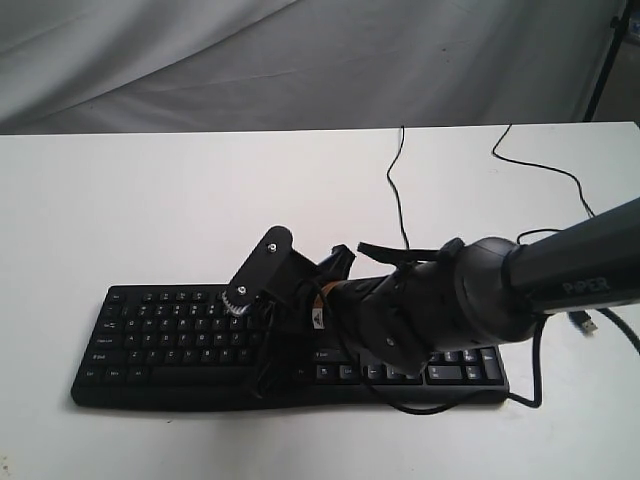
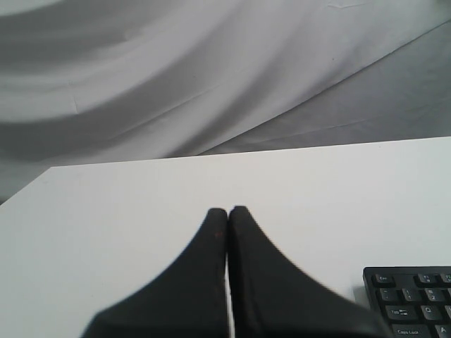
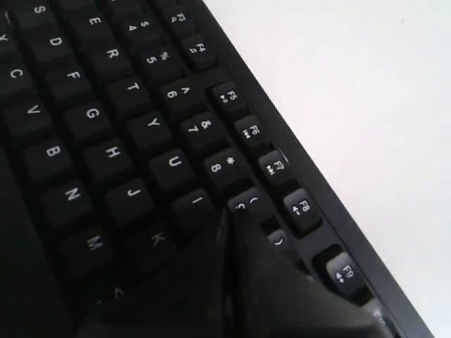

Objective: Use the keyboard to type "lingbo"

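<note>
The black keyboard lies along the near side of the white table. My right arm reaches across its middle from the right. In the right wrist view my right gripper is shut, with nothing between its jaws. Its tips point down at the keyboard just past the I key, below the 9 key; the key under the tips is hidden. My left gripper is shut over bare table, off the keyboard's corner. It does not show in the exterior view.
Two thin black cables run from the keyboard area to the table's far edge. A USB plug lies at the right. A grey cloth hangs behind the table.
</note>
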Controlling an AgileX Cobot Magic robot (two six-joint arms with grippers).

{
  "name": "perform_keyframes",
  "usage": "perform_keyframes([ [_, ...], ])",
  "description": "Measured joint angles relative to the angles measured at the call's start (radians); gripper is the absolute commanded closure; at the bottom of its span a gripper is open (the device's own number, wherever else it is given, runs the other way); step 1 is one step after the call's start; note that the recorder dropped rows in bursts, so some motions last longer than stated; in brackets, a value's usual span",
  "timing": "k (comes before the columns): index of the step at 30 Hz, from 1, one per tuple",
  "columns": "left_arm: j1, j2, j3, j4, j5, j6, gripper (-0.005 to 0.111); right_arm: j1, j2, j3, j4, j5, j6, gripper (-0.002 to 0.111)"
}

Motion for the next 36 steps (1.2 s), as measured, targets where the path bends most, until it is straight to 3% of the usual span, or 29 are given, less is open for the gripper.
perform_keyframes([
  [14, 0.000, 0.000, 0.000, 0.000, 0.000, 0.000, 0.106, 0.000, -0.310, 0.097, 0.000, 0.037, 0.000, 0.108],
  [30, 0.000, 0.000, 0.000, 0.000, 0.000, 0.000, 0.106, 0.006, -1.269, 0.486, -0.002, 0.132, 0.000, 0.108],
  [36, 0.000, 0.000, 0.000, 0.000, 0.000, 0.000, 0.106, 0.006, -1.484, 0.595, -0.002, 0.144, 0.000, 0.108],
])
